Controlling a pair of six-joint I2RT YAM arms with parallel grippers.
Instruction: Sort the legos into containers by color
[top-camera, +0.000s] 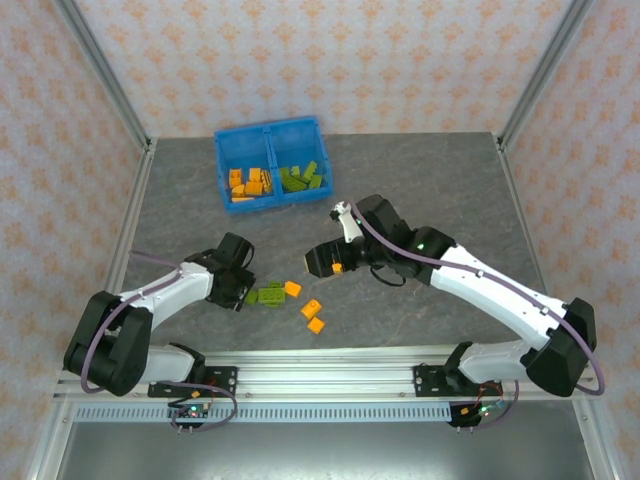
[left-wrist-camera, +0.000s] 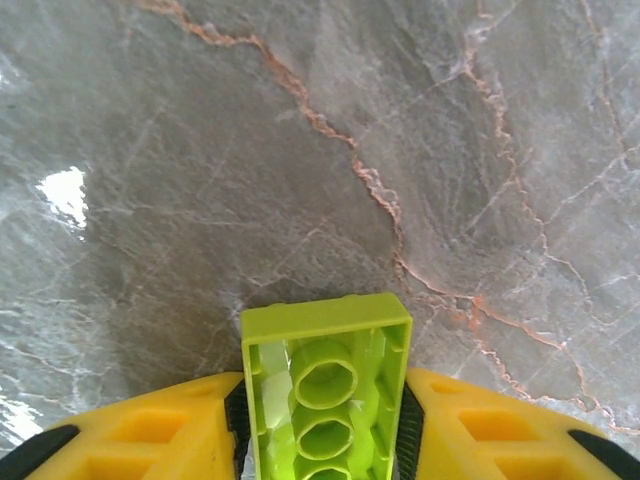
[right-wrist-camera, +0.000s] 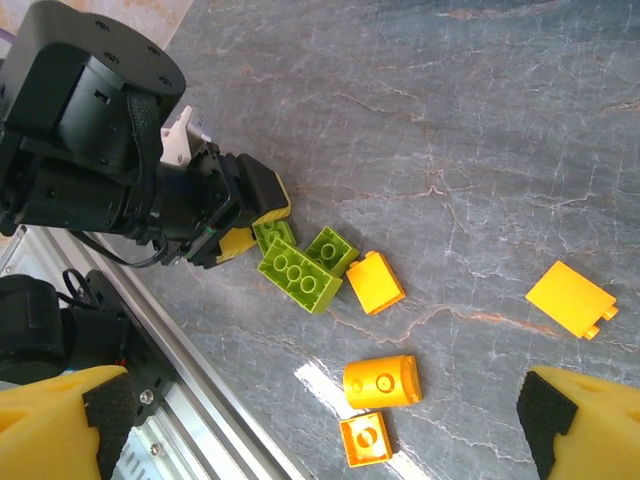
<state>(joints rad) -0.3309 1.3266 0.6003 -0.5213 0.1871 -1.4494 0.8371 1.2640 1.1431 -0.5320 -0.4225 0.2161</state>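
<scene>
While the left gripper (left-wrist-camera: 325, 445) sat low over the grey table (left-wrist-camera: 300, 150), its two yellow fingers (left-wrist-camera: 150, 435) were pressed against both sides of one green brick (left-wrist-camera: 325, 390), whose hollow underside faced the wrist camera; whether the brick touched the table I could not tell. Seen from the right wrist, two more green bricks (right-wrist-camera: 298, 275) lay together just beside that grip, an orange brick (right-wrist-camera: 375, 282) lay next to them, and three other orange pieces (right-wrist-camera: 381, 381) were scattered farther out. The right gripper (right-wrist-camera: 320, 415) hung above these loose pieces with its fingers wide apart and nothing between them. At the far side the blue bin (top-camera: 218, 170) held orange bricks (top-camera: 248, 183) in its left compartment and green ones (top-camera: 303, 177) in its right, well apart from both grippers.
</scene>
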